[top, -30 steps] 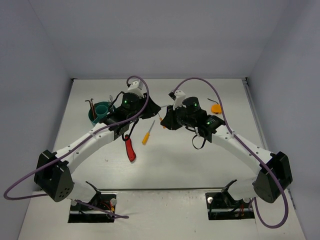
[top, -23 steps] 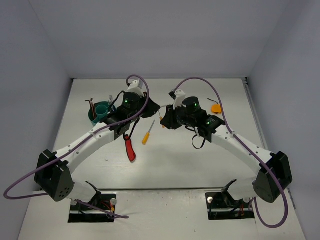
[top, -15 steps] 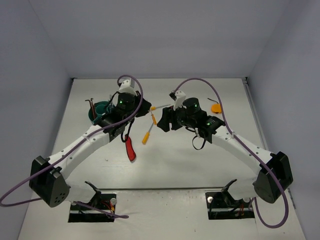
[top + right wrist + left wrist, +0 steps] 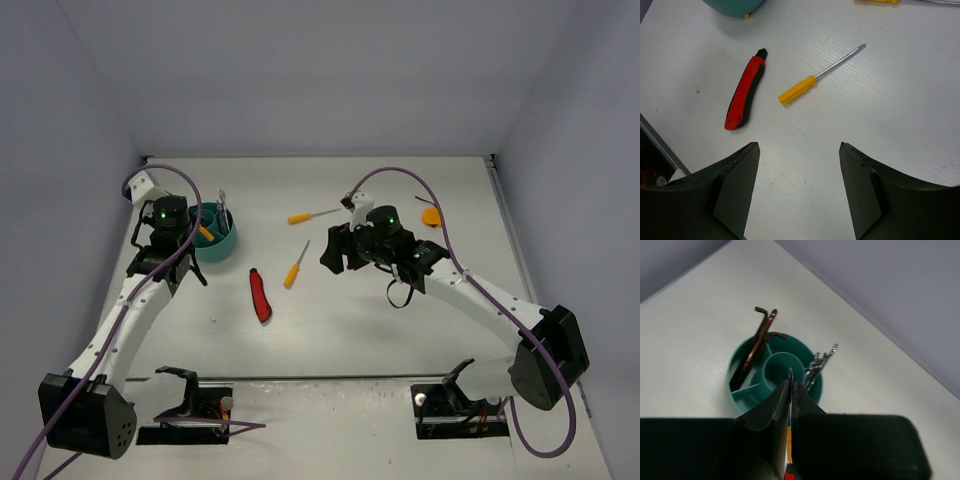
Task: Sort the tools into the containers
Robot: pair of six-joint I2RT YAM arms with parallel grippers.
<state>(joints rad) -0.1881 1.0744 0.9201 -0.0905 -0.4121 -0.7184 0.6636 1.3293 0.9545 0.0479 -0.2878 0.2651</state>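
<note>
White table [image 4: 350, 330]: left wrist view reveals left hand [image 4: 790, 385] pinching screwdriver [image 4: 790, 375] over tub [image 4: 740, 392]; right hand [image 4: 799, 150] released.

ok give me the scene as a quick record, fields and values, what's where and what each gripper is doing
left gripper: shut on held orange-handled screwdriver, shaft tip over the tub's central cup
right gripper: open, empty, above the table
container: round teal plastic tub, compartments around a cup
in tub: dark L-shaped hex keys; thin silver wrenches
loose on table: red-and-black folding knife; near orange-handled screwdriver beside it; far orange-handled screwdriver
</note>
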